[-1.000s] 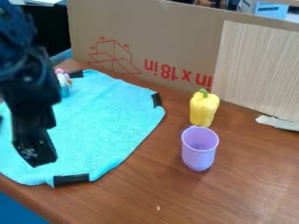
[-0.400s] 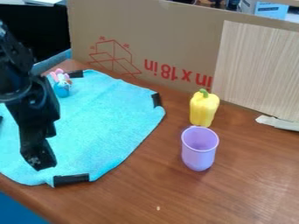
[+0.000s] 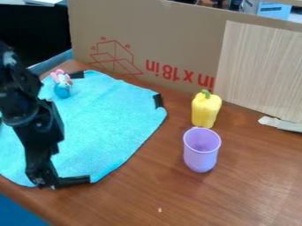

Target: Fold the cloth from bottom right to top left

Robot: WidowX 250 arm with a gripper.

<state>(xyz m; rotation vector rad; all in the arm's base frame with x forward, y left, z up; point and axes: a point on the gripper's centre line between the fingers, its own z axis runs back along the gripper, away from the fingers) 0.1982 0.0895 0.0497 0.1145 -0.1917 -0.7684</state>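
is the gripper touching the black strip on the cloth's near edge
Cannot tell: in the camera view the gripper overlaps one end of the black strip, so a small gap could be hidden.

A smooth, light-purple plastic cup [image 3: 200, 156] is standing upright on the brown wooden table [image 3: 254, 181], right of centre. A yellow toy bell pepper [image 3: 205, 112] with a green stem is standing just beyond it. A small blue toy figure with pink ears [image 3: 62, 89] is sitting at the far left. Behind, a brown cardboard sheet with red print [image 3: 177, 39] is standing upright, with a pale wood-grain panel [image 3: 259, 66] leaning at its right.
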